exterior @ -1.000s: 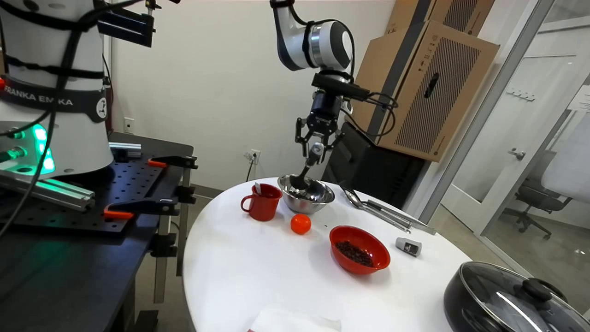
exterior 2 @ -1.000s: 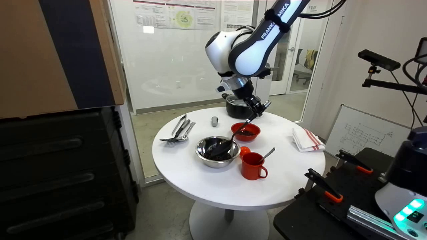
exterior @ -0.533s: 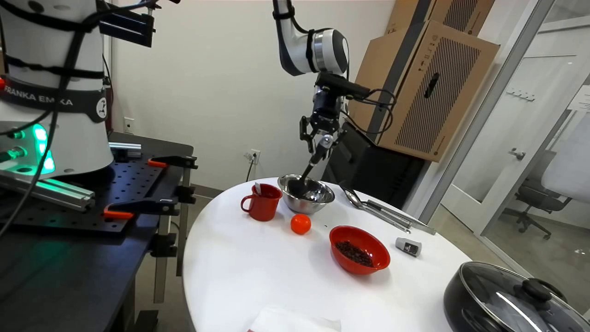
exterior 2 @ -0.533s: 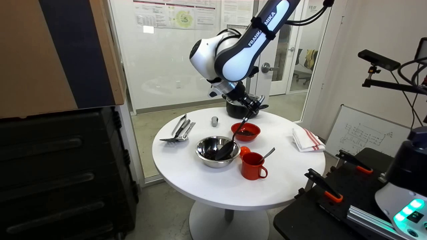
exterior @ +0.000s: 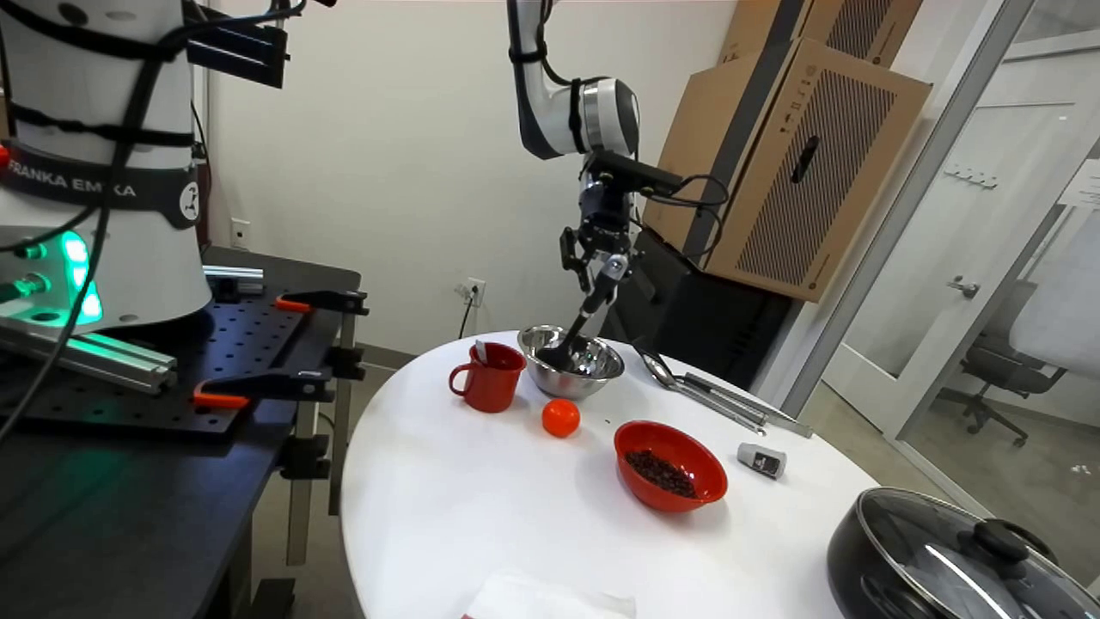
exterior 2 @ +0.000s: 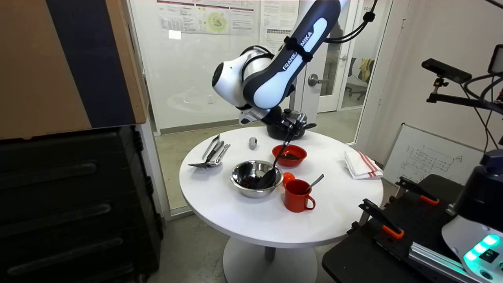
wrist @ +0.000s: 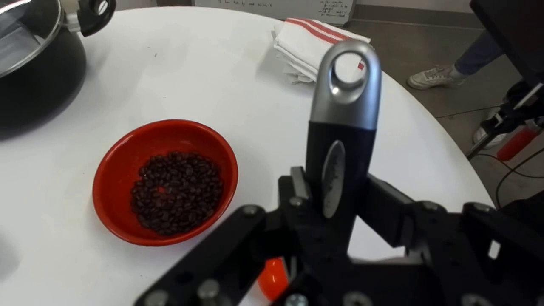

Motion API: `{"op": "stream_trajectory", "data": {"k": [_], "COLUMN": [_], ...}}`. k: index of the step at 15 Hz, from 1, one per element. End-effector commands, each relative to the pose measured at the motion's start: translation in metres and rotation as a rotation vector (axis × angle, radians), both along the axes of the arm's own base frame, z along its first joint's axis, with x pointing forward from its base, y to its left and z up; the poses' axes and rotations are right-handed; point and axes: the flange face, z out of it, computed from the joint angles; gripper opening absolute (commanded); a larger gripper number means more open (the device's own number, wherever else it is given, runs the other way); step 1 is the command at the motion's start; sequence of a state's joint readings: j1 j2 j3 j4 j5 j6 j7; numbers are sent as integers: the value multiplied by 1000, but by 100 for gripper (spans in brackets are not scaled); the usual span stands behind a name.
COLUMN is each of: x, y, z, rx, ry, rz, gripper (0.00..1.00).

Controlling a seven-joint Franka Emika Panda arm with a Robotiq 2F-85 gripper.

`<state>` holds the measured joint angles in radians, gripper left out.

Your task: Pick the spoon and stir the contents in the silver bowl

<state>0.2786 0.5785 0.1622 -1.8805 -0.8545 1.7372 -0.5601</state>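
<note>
The black spoon's scoop [exterior 2: 267,179] rests inside the silver bowl [exterior 2: 252,193], on the side close to the red mug, over dark contents. Both also show in an exterior view, the spoon's scoop [exterior: 559,356] and the bowl [exterior: 574,383]. My gripper [exterior: 603,265] is above the bowl, shut on the spoon's handle. In the wrist view the gripper [wrist: 333,193] has a finger on each side of the thick black handle [wrist: 340,144], whose silver looped end sticks up. The spoon slants down into the bowl. In the wrist view the scoop is hidden behind the gripper.
A red mug [exterior 2: 295,199] holding a utensil and an orange-red ball [exterior: 560,418] stand close beside the silver bowl. A red bowl [wrist: 165,127] holds dark beans. A lidded black pot [exterior: 876,559], metal utensils [exterior 2: 212,155], a grey container [exterior: 761,460] and a towel [exterior 2: 361,164] are around.
The arm has tilted. The spoon has become steeper, and its scoop has shifted within the silver bowl toward the red mug's side. The gripper still holds the handle.
</note>
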Motion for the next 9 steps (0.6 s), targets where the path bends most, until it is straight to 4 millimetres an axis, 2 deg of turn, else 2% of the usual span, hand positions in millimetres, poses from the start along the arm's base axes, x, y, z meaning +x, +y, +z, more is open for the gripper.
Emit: {"op": "stream_trajectory", "data": {"k": [1, 9], "x": [8, 14], "y": [3, -3], "z": [-11, -25], "rx": [-81, -182], "ry": [-21, -108], "rz": [-11, -60], "gripper": [8, 8]}}
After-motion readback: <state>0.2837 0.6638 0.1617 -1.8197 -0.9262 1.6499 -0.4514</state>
